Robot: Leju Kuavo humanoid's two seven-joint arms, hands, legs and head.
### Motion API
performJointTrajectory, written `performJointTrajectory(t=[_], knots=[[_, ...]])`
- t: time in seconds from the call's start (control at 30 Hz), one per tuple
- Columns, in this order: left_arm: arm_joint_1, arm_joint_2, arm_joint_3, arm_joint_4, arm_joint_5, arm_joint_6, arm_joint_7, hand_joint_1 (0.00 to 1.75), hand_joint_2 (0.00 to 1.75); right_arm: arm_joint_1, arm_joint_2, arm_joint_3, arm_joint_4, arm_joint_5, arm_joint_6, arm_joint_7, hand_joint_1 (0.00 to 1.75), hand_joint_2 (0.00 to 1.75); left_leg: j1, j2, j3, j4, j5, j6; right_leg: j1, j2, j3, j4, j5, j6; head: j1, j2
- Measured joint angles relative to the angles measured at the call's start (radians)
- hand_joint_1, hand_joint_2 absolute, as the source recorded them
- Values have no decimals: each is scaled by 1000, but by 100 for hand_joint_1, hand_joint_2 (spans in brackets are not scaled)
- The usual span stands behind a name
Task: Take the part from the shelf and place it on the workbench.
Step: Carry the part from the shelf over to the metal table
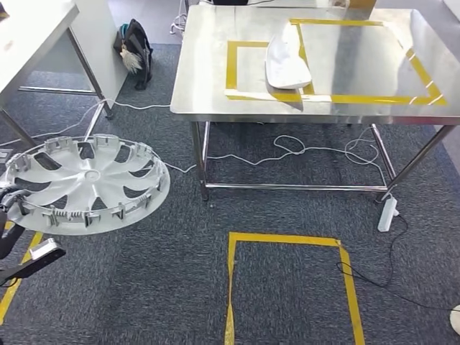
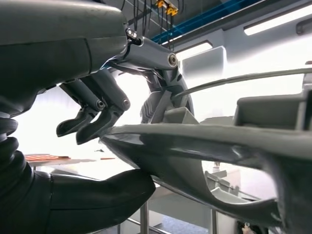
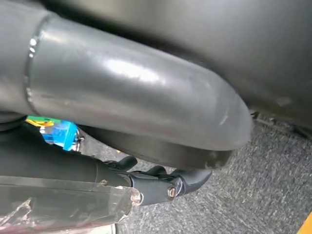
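Wheel cover [image 1: 81, 183], silver and spoked, sits at the left of the head view, held flat above the carpet [image 1: 179, 280]; left hand [image 2: 92, 114] grasps its rim, thumb under, fingers [image 2: 99, 122] over; right hand [image 3: 162, 183] hangs near the floor, fingers curled in on nothing; workbench [image 1: 347, 68], upper right, carries a white part [image 1: 286, 65] inside yellow tape.

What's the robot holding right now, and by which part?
The left hand grips the round silver plastic wheel cover at its rim; the right hand's hold cannot be told.
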Motion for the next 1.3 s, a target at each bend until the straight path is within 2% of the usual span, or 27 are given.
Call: performJointTrajectory(t=[0.03,0.07,0.1,0.17,0.2,0.23,0.27,0.4,0.53,0.7,0.87,1.07,1.3], knots=[[0,-1,0,0,0,0,0,175,175,1,0,0,0,0,0,-2,0,0,-2,-1,9,0,-8,2,1,0,-30,27,-13,-1,1,0],[1,-2,0,0,0,1,0,175,175,1,0,0,0,0,0,-4,0,0,-5,-3,21,0,-17,3,2,0,-43,18,-4,-4,2,0],[1,-2,0,0,0,1,0,175,175,2,0,0,0,0,0,-7,0,0,-7,-5,36,0,-28,3,4,0,-37,-26,29,-9,3,0],[1,-4,0,0,0,1,0,175,175,3,-1,0,0,0,-1,-10,0,0,-10,-7,64,0,-48,1,11,1,-7,-155,132,-24,3,0],[0,-5,-1,0,1,2,0,175,175,4,-1,0,1,0,-1,-12,0,0,-11,-8,72,1,-55,-2,14,2,6,-203,167,-32,2,0],[0,-6,-1,1,2,2,0,175,175,5,-2,0,1,0,-1,-13,0,0,-11,-9,75,0,-60,-6,18,2,13,-231,191,-38,2,0],[0,-7,-2,1,3,3,0,175,175,5,-2,-1,1,0,-1,-14,0,0,-10,-10,77,1,-62,-10,20,2,17,-241,198,-42,1,0],[1,-7,-3,1,11,-1,-3,175,175,4,-2,-1,2,0,-7,-15,0,0,-10,-9,80,-2,-57,-6,19,9,26,-251,205,-30,0,0],[6,-7,-1,0,14,3,-3,175,175,5,-2,-3,2,3,-32,-15,0,0,-10,-8,89,-19,-63,-8,19,12,26,-252,197,-41,0,0],[34,-7,10,-6,16,4,-4,175,175,7,-2,-3,2,20,-56,-15,0,0,-10,-8,95,-31,-68,-18,20,12,26,-251,195,-46,0,0],[56,-7,26,-17,14,0,-4,175,175,9,-2,-2,1,48,-118,-15,0,0,-11,-8,96,-32,-67,-21,19,10,31,-252,196,-47,1,0],[103,-13,51,-54,0,-5,12,175,175,10,-2,3,1,71,-253,-14,0,0,-14,-8,100,-32,-67,-21,17,10,36,-254,197,-45,0,0],[124,-23,72,-79,-4,-4,18,175,175,8,-2,3,1,75,-248,-14,0,0,-14,-9,102,-31,-66,-21,16,9,37,-255,198,-45,0,0]])
